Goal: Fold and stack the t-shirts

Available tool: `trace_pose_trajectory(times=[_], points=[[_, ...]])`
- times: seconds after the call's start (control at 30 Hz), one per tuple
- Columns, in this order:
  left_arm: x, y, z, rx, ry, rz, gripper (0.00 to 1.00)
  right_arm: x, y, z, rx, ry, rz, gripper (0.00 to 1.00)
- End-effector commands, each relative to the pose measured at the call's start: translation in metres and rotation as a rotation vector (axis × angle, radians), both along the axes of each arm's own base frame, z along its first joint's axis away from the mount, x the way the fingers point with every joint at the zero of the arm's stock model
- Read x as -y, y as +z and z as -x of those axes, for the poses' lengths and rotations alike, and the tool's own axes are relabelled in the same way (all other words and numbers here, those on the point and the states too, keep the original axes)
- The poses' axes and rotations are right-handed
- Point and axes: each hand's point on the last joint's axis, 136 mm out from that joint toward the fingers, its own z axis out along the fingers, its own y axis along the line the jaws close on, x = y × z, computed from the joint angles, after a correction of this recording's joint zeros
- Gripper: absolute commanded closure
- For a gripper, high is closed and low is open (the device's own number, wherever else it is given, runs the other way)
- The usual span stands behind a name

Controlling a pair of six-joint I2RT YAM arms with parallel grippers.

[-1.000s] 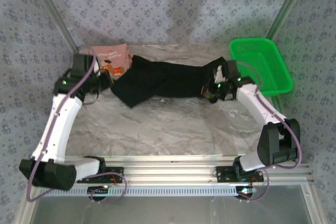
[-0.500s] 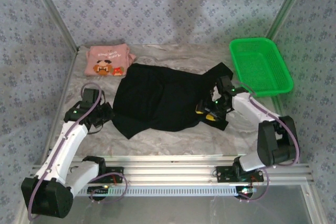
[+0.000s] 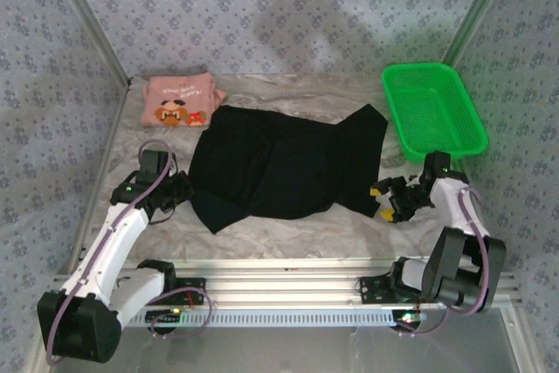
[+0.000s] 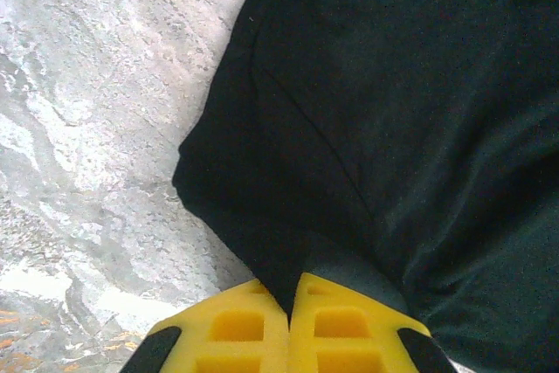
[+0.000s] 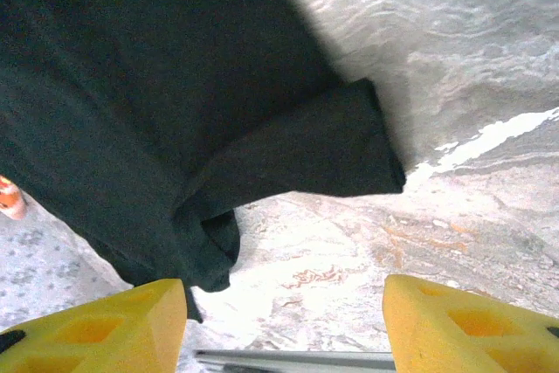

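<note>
Black shirt [image 3: 279,159] lies opened out across the middle of the bench [image 3: 288,229], unfolded, its far right corner reaching toward the green basket [image 3: 434,111] at the far right corner and its near left corner drawn toward the left edge. Its cloth is plain, matte and limp, with shallow creases running across the body. One sleeve is doubled over on itself at the near right side, as the right wrist view shows. The pink shirt [image 3: 179,100] sits at the far left corner as a compact folded packet, cartoon face print upward, just beside the black shirt's far left edge; whether the two touch cannot be told. The left hand [image 3: 183,191] has its fingers pressed together on a pinch of black cloth at the shirt's left edge. The right hand [image 3: 385,201] is spread, with bare bench between its fingers and the doubled sleeve just ahead of them, apart from both. Judged from this layout, the pink shirt appears done. Left to do are folding the black shirt in full, which seems barely begun, and stacking the two shirts.
</note>
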Motion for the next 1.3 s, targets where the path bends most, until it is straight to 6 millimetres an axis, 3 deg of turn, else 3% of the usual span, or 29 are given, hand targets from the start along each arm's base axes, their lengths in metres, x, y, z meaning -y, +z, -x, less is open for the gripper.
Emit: trace_pose_trajectory(times=[0.0,0.33,0.43,0.9,1.1,1.27], points=[[0.008,0.002,-0.008,0.032,-0.033,0.020,1.00,0.002,-0.007,-0.006,-0.011,-0.059,-0.094,0.37],[0.010,0.000,-0.010,0.041,-0.057,0.021,1.00,0.013,-0.038,-0.021,-0.064,-0.173,-0.163,0.38],[0.011,-0.001,-0.009,0.038,-0.062,0.021,1.00,0.014,-0.038,-0.029,-0.049,-0.185,-0.165,0.39],[0.009,-0.006,-0.001,0.037,-0.056,0.024,1.00,0.001,-0.051,-0.024,-0.094,-0.144,-0.157,0.50],[0.009,-0.010,0.002,0.031,-0.054,0.030,1.00,-0.001,-0.056,-0.017,-0.116,-0.134,-0.156,0.64],[0.009,-0.010,0.002,0.030,-0.053,0.028,1.00,0.001,-0.057,-0.016,-0.120,-0.133,-0.146,0.88]])
